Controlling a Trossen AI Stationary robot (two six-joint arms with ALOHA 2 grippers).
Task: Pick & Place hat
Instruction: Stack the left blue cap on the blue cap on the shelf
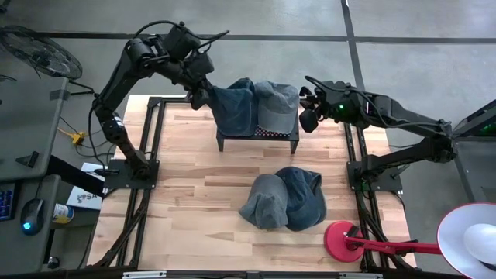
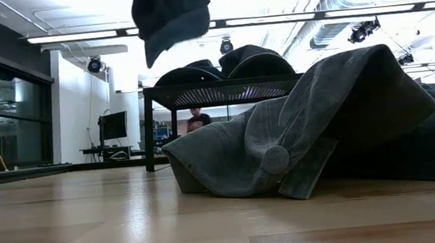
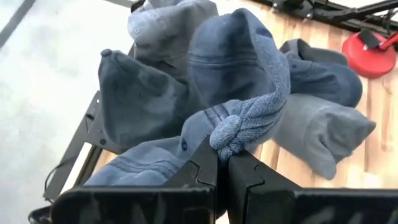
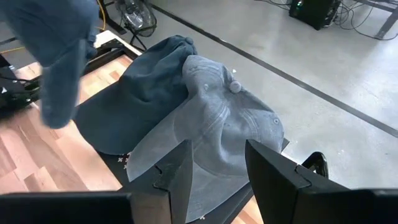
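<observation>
1. No brand, label or writing can be read on the hats; a white box beside the table's left edge shows a few printed letters.
2. At about ten o'clock from the tabletop's middle, the left gripper hangs above the black rack's left end. Its fingers are pressed together on a twisted fold of a blue hat; the soft, faded denim cloth bunches into a knot right at the fingertips and droops over the rack.
3. Around twelve o'clock, the rack, a low black mesh stand on thin legs, carries a grey hat with a round button on its crown, lying against the blue one.
4. Toward five o'clock, two more hats lie crumpled on the pale wood planks: a grey one touching a blue one.
5. At about two o'clock, the right gripper hovers just beside the rack's right end, its fingers spread apart and empty, the grey hat just beyond them.
6. At four o'clock, a red round base sits on the tabletop's corner.
</observation>
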